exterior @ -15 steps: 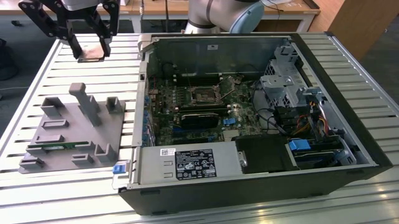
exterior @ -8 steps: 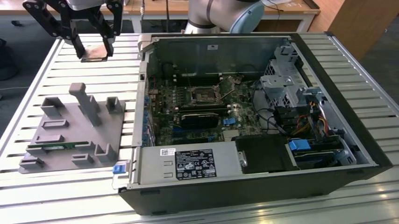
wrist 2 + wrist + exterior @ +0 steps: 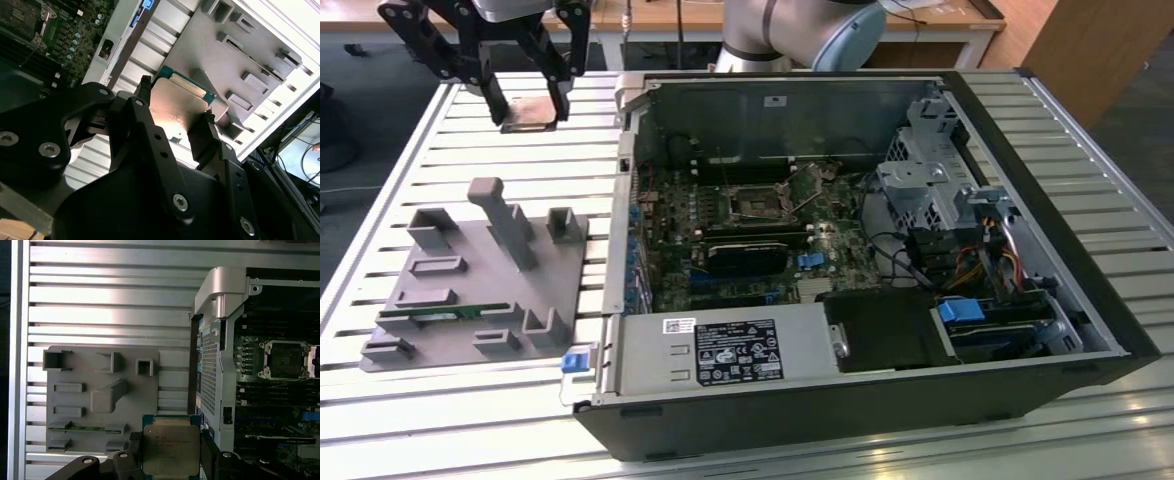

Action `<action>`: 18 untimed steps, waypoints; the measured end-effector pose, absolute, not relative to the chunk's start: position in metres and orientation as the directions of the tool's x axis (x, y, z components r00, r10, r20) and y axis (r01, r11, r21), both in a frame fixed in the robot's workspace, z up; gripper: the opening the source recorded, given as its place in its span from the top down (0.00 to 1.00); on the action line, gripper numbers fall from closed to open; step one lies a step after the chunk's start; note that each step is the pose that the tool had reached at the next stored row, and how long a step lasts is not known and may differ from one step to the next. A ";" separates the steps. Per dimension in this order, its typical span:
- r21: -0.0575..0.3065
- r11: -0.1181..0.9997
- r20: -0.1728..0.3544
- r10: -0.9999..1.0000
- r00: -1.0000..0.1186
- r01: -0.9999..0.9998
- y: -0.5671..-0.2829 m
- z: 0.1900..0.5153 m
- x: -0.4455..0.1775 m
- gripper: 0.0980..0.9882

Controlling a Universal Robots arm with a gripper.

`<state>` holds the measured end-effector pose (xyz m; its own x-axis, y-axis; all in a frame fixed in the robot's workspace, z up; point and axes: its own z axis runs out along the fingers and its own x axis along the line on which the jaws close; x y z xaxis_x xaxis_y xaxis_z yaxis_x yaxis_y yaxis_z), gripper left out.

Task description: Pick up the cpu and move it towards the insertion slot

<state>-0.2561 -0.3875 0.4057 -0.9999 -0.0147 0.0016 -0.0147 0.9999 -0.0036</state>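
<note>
Lying under everything, a slatted metal table (image 3: pixel 480 420), with wooden furniture beyond it in the exterior view. Sitting toward the exterior view's left, a grey tray (image 3: pixel 454 300) of upright holders, carrying a thin green memory stick (image 3: pixel 440 315) in one low slot. Occupying the exterior view's right, an open computer case (image 3: pixel 881 300), exposing the motherboard and its insertion slot (image 3: pixel 757 203).

Hanging above the table beyond the tray, just beside the case's corner, the gripper (image 3: pixel 531 112), black fingers pointing down and clamping the cpu (image 3: pixel 531 114), clear of tray and table. Rising behind the case, the arm's pale joint (image 3: pixel 801 35).

Showing in the first wrist view what the exterior view is leaving small: the cpu (image 3: pixel 171 450) with silvery top and green edge, pinched on two opposite sides, the socket (image 3: pixel 286 360) lying well apart. Revealing in the second wrist view the chip's underside-facing tilt, cpu (image 3: pixel 177 107) gripped between fingertips (image 3: pixel 145 87), tray (image 3: pixel 250 55) beyond.
</note>
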 end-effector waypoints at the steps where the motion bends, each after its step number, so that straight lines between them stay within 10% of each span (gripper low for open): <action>1: -0.004 1.000 0.002 -0.015 -1.000 -0.015 -0.387 0.406 -0.255 0.50; 18: -0.004 1.000 0.002 -0.015 -1.000 -0.015 -0.387 0.406 -0.244 0.50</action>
<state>-0.2436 -0.3871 0.4057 -0.9999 -0.0147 0.0016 -0.0147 0.9999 -0.0036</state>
